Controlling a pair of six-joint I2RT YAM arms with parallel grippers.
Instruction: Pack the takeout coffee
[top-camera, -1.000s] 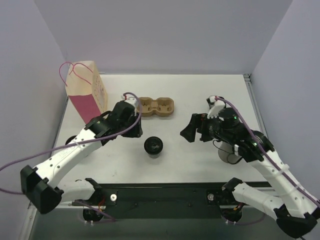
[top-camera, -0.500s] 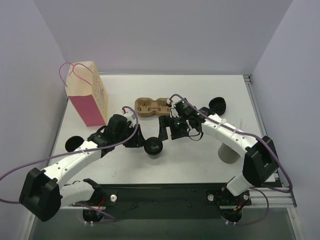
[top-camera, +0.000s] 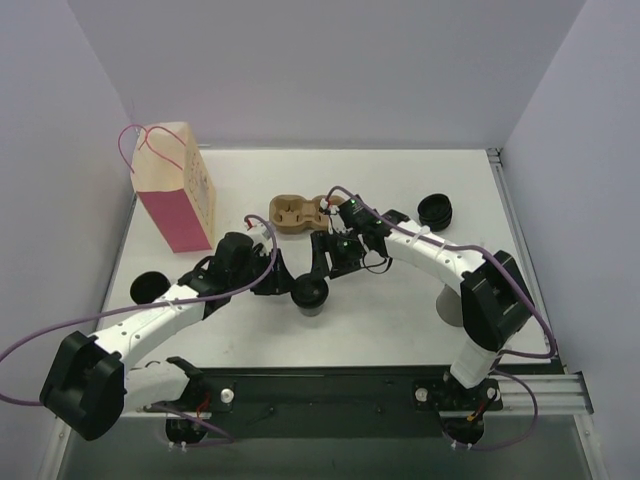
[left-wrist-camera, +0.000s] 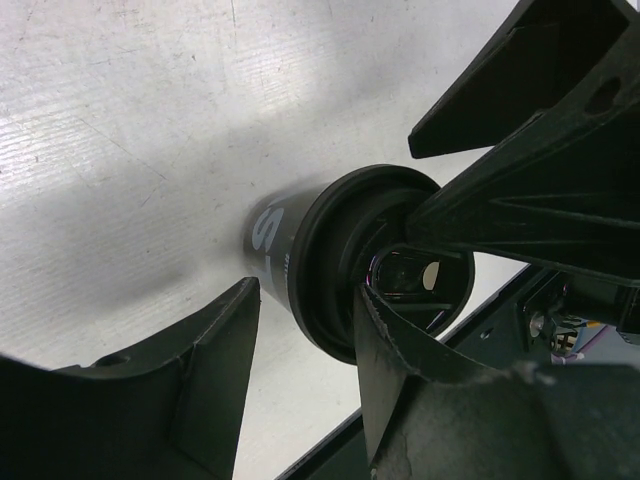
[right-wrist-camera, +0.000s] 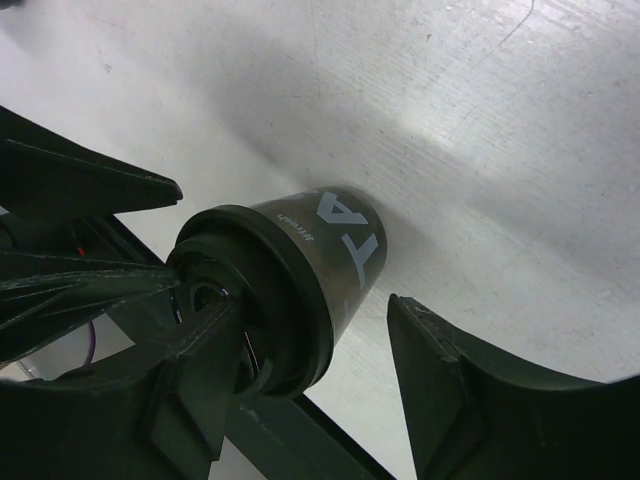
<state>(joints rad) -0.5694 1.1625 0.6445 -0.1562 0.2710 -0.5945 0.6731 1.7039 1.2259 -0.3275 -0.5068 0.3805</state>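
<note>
Black cup (right-wrist-camera: 330, 240) lettered "S", "TA" | left gripper (left-wrist-camera: 308, 292) part-open around it | right gripper (right-wrist-camera: 315, 302) part-open around it

coffee cup (top-camera: 309, 293): black, lidded, standing between both claws
left gripper (top-camera: 287, 282): hard against the cup's left side; contact unclear from above
right gripper (top-camera: 322, 268): at the cup's far rim
pulp tray (top-camera: 290, 213): just beyond the right gripper
pink bag (top-camera: 172, 195): well left of the left gripper

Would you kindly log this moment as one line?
left gripper: open, at cup | right gripper: open, at same cup | cup: upright on table, not in tray
</note>
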